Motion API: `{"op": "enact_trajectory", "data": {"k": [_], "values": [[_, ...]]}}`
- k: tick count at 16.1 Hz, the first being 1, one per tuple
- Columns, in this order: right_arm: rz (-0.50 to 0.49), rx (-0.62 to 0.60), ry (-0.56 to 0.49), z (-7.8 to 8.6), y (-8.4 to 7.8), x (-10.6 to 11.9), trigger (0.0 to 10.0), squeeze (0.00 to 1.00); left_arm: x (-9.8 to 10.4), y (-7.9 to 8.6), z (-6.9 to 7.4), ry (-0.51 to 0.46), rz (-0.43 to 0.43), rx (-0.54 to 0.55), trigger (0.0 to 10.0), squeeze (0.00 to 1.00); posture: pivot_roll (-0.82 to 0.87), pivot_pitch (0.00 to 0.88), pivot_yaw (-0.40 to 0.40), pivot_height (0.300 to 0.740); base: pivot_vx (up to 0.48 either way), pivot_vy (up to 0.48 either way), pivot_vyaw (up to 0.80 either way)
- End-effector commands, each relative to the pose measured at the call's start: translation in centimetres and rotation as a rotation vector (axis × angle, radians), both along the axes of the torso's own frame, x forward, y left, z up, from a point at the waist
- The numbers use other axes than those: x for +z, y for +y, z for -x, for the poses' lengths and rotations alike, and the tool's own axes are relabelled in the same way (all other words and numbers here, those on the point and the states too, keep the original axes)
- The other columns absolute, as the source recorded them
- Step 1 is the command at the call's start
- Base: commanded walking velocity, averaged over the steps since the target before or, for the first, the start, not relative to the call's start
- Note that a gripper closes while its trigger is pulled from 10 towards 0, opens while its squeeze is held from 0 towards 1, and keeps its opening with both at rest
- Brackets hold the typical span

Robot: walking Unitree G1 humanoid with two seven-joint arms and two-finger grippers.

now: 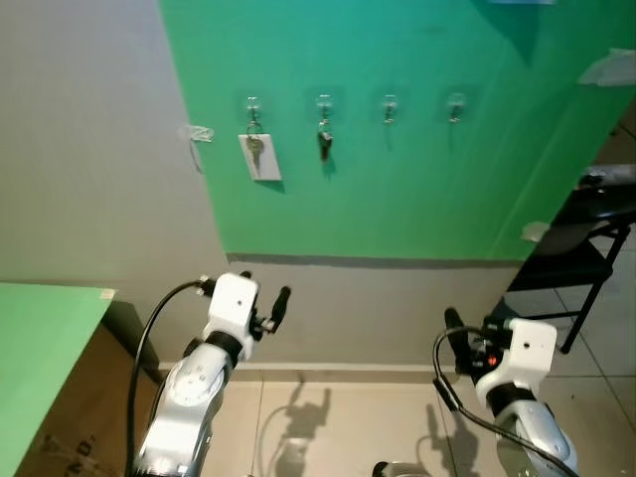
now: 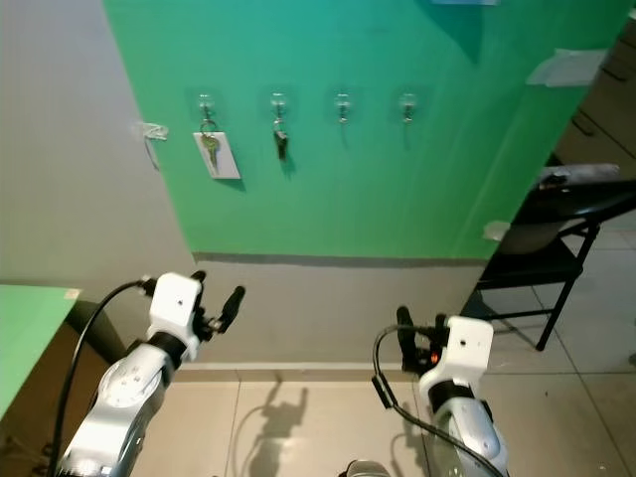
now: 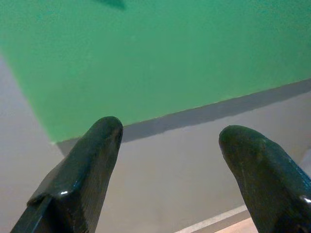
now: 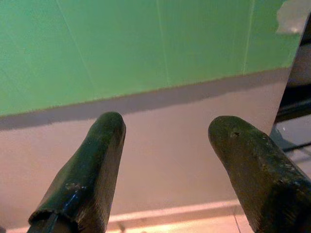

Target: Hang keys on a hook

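The left gripper (image 3: pixel 167 160) was found with its jaws released, the two black fingers (image 3: pixel 82 170) standing well apart with nothing between them; beyond them lay the lower edge of the green panel (image 3: pixel 160 53) and grey wall below it. The right gripper (image 4: pixel 167 165) was likewise released and empty, facing the same boundary of green panel and grey wall, with a pale skirting strip near the floor.

In the head views both grippers were held low, below the green panel, the left gripper on the robot's left and the right gripper on its right, well apart from each other and well below the hooks. Neither touched the wall.

Four clear hooks (image 1: pixel 390 104) were fixed in a row high on the green panel. A key with a white tag (image 1: pixel 259 155) hung from the leftmost hook (image 1: pixel 252 107). A small dark key (image 1: pixel 324 142) hung from the second hook (image 1: pixel 324 103). The third and fourth hooks carried nothing that could be made out.

A green worktop (image 1: pixel 45 343) occupied the lower left corner. A black folding chair (image 1: pixel 586 248) stood at the right, beside the panel's edge. The tiled floor (image 1: pixel 338 427) showed the shadows of both arms. Pale tape scraps (image 1: pixel 199 133) marked the panel's borders.
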State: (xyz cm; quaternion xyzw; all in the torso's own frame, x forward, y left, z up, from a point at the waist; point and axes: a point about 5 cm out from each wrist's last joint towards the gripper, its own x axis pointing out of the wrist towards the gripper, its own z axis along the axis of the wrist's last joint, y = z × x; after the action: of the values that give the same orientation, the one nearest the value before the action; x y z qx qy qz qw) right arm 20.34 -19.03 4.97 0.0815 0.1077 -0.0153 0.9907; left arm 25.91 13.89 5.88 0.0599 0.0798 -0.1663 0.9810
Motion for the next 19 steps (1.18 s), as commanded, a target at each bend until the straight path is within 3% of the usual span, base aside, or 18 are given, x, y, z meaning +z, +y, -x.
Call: {"op": "enact_trajectory", "data": {"k": [1,4,9,14,19], "values": [[0.002,-0.004,-0.023,-0.5,0.0,0.3,10.0,0.0,-0.4,0.0,-0.1,0.027,-0.002,-0.008,10.0,0.0,-0.19,0.0,0.067,0.74,0.0,0.0,0.0],[0.011,-0.016,-0.037,-1.0,-0.2,0.5,10.0,0.0,-0.5,0.1,-0.5,0.051,0.038,0.013,10.0,0.0,-0.19,0.0,0.067,0.74,0.0,0.232,0.0],[0.032,-0.003,-0.061,-1.2,0.4,0.6,10.0,0.0,0.4,-0.5,-1.1,0.014,0.078,0.066,10.0,0.0,-0.19,0.0,0.064,0.74,0.0,0.437,0.0],[0.041,0.023,-0.067,-1.7,0.7,0.8,10.0,0.0,0.5,-0.3,-1.5,0.013,0.044,0.073,10.0,0.0,-0.16,0.0,0.047,0.74,0.0,0.463,0.0],[0.058,0.063,-0.057,-1.9,1.0,0.6,10.0,0.0,0.5,-1.0,-1.8,0.011,-0.014,0.027,10.0,0.0,-0.17,0.0,0.049,0.74,0.0,0.0,0.7]]}}
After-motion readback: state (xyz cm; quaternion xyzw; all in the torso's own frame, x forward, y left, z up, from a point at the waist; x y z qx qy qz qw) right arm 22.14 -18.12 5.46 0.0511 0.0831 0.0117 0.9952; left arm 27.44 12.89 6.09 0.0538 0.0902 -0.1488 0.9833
